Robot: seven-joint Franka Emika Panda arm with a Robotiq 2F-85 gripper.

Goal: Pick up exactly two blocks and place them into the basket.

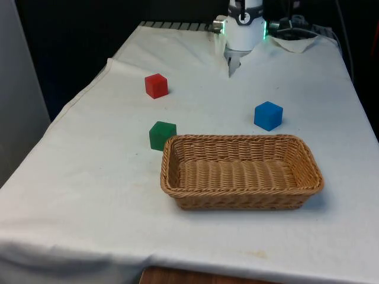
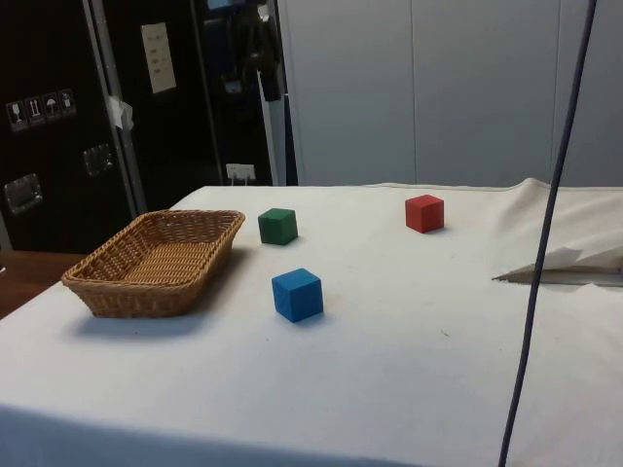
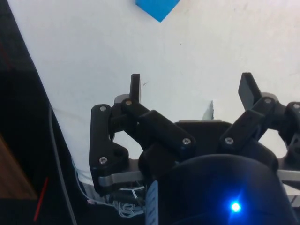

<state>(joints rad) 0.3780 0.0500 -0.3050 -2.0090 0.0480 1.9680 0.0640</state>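
A woven basket (image 1: pixel 308 177) (image 2: pixel 97 284) stands near the table's front edge and holds no blocks. A green block (image 1: pixel 161 135) (image 2: pixel 278 226) sits just off the basket's far corner on the front view's left. A blue block (image 1: pixel 268 115) (image 2: pixel 297 295) (image 3: pixel 157 8) rests behind the basket on the front view's right. A red block (image 1: pixel 156 86) (image 2: pixel 424 213) lies farther back on the front view's left. My gripper (image 3: pixel 192 89) hangs open above bare cloth, well back from the blue block, with nothing between its fingers (image 3: pixel 135 86).
The white cloth is rumpled into a raised fold (image 2: pixel 565 263) near the robot's end of the table. A thin cable (image 2: pixel 540 253) crosses the side view's right. The table's edge (image 1: pixel 77 100) drops off on the front view's left.
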